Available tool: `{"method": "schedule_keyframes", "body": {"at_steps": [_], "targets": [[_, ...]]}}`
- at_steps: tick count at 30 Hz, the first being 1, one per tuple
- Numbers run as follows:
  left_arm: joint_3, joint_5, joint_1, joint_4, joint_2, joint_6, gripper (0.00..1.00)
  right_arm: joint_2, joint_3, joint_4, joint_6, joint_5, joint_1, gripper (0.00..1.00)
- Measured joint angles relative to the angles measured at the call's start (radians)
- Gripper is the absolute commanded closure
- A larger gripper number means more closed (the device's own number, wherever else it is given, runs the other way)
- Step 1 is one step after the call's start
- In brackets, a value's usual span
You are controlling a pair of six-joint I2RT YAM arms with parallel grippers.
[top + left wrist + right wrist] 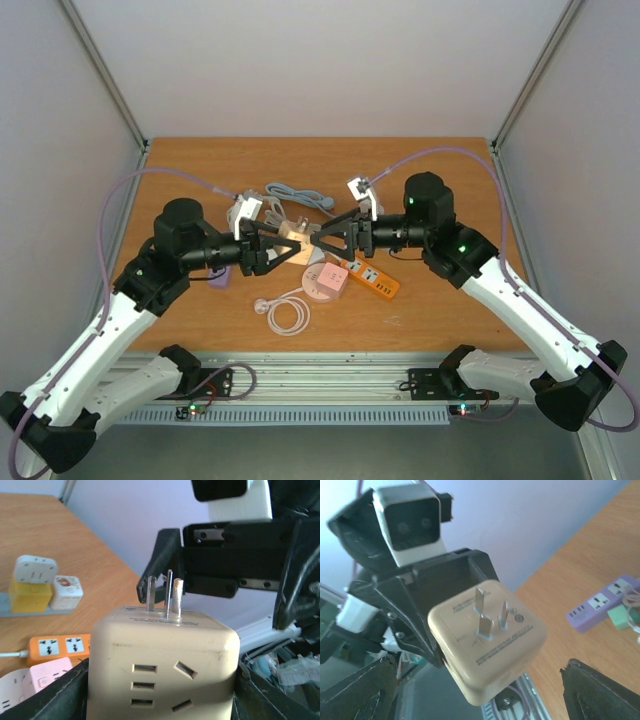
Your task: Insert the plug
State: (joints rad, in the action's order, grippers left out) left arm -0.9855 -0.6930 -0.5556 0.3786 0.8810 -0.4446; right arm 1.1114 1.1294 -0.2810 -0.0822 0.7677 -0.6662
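The fingers (pixel 50 697) of the left gripper (pixel 283 248) are clamped on two sides of the cream plug block (pixel 165 665). The block is held up in the air over the middle of the table (pixel 200 320), and its three metal pins (pixel 165 595) point to the back of the table. The right gripper's fingers (pixel 600 690) are wide apart with nothing in them, close beside the block. A pink socket box (pixel 327 282), an orange power strip (pixel 372 278) and a looped white cord (pixel 288 315) lie on the table near the block.
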Motion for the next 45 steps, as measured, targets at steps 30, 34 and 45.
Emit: {"method": "schedule_keyframes", "body": {"at_steps": [30, 34, 45], "targets": [[-0.058, -0.192, 0.01, -0.17, 0.074, -0.098, 0.07, 0.071, 0.021, 0.156, 0.008, 0.204, 0.022, 0.68], [-0.037, -0.046, 0.006, -0.257, 0.067, -0.211, 0.06, 0.074, -0.042, 0.337, -0.127, 0.098, 0.021, 0.67], [0.072, 0.189, 0.007, -0.587, 0.061, -0.478, 0.13, 0.129, -0.058, 0.644, -0.41, -0.156, 0.02, 0.67]]}}
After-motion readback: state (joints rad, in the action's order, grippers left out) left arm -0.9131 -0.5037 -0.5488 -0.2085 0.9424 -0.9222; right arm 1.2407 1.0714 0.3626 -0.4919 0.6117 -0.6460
